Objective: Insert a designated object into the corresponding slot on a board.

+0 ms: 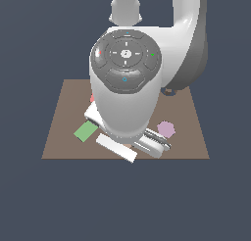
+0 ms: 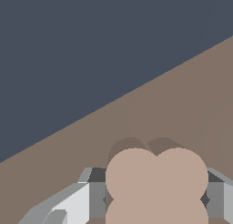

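Observation:
The designated object [image 2: 157, 182], a flat tan four-lobed clover piece, sits between the two grey fingers [image 2: 97, 198] of my gripper [image 2: 156, 199], which is shut on it. Its darker side wall shows just behind its top, and the piece hangs slightly above the surface. In the exterior view the gripper [image 1: 131, 147] is low over the near edge of the board [image 1: 68, 98], and the arm covers the board's middle. The slot is hidden in both views.
A green rectangle [image 1: 86, 131] lies on the board at the exterior view's left of the gripper. A lilac hexagonal piece [image 1: 166, 129] lies at its right. A bit of something red [image 1: 91, 98] peeks out beside the arm. The board's edge [image 2: 113, 100] runs close by.

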`<action>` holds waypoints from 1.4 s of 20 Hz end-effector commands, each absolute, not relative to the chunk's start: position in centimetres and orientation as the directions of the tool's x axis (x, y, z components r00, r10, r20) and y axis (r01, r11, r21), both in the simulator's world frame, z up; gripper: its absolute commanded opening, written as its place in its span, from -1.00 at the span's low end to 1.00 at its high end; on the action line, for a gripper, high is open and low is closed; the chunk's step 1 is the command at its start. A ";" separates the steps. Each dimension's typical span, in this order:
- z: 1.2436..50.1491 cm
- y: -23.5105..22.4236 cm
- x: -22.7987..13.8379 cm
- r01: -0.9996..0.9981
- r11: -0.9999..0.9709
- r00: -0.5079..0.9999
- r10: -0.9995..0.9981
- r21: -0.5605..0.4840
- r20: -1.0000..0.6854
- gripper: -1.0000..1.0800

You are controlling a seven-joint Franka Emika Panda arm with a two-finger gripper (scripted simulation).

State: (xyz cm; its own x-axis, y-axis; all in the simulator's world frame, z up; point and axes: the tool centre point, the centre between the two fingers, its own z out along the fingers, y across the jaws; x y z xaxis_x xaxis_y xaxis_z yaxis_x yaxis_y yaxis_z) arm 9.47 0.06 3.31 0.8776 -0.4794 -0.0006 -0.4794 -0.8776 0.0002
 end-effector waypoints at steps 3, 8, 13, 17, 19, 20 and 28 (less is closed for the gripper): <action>3.3 0.1 9.5 -0.477 -0.879 0.879 -0.477 0.000 -0.001 -1.00; 3.3 0.3 9.2 -0.444 -0.896 0.896 -0.444 0.000 -0.001 -1.00; 3.4 0.7 8.7 -0.374 -0.928 0.928 -0.374 0.000 -0.001 -1.00; 3.4 1.2 8.1 -0.288 -0.958 0.958 -0.288 0.000 0.000 -1.00; 3.4 1.4 7.7 -0.235 -0.972 0.972 -0.235 0.000 0.000 -1.00; 3.5 1.6 7.5 -0.206 -0.979 0.979 -0.206 0.000 0.000 -1.00; 3.6 2.4 5.1 0.087 -0.996 0.996 0.087 0.000 0.000 -1.00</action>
State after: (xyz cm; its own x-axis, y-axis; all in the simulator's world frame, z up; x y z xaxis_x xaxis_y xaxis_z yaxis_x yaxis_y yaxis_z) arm 5.61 2.31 3.57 0.9997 0.0254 -0.0005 0.0254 -0.9997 0.0003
